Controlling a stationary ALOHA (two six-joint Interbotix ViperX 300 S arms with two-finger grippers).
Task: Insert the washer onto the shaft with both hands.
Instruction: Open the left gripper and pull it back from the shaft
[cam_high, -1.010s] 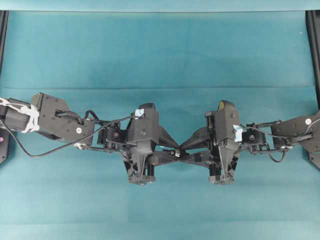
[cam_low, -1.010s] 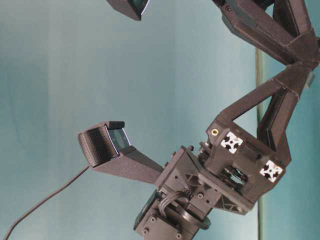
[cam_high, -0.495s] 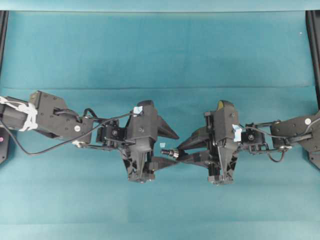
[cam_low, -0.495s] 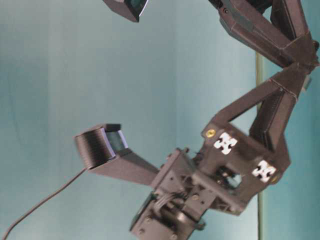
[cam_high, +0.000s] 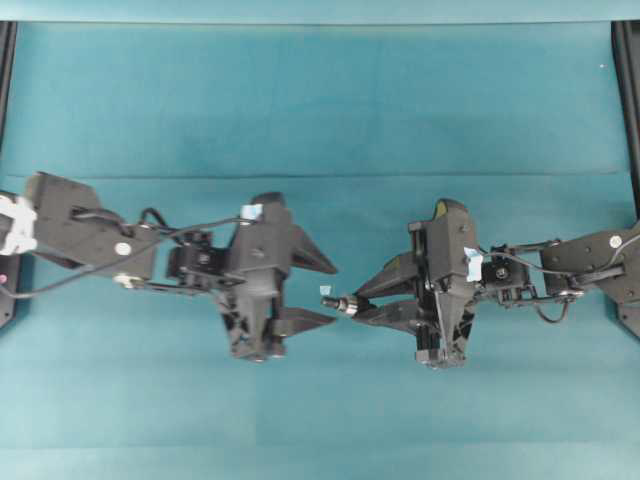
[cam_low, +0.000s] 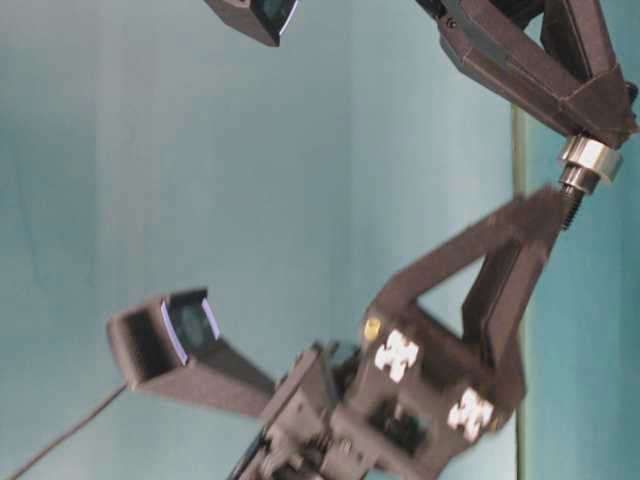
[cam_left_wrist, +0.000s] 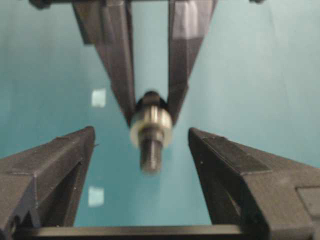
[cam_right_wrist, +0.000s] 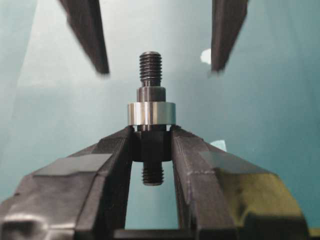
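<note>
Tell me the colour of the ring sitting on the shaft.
Shiny silver-grey washer on the dark grey shaft; clearest in the right wrist view.

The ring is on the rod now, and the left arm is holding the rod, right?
Not quite. The ring is on the rod, but the right gripper holds the rod; the left one is open and clear of it. The right wrist view shows it.

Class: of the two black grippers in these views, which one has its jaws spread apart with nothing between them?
The left gripper: its jaws stand apart, empty. The right gripper is clamped on the shaft, which carries the washer.
</note>
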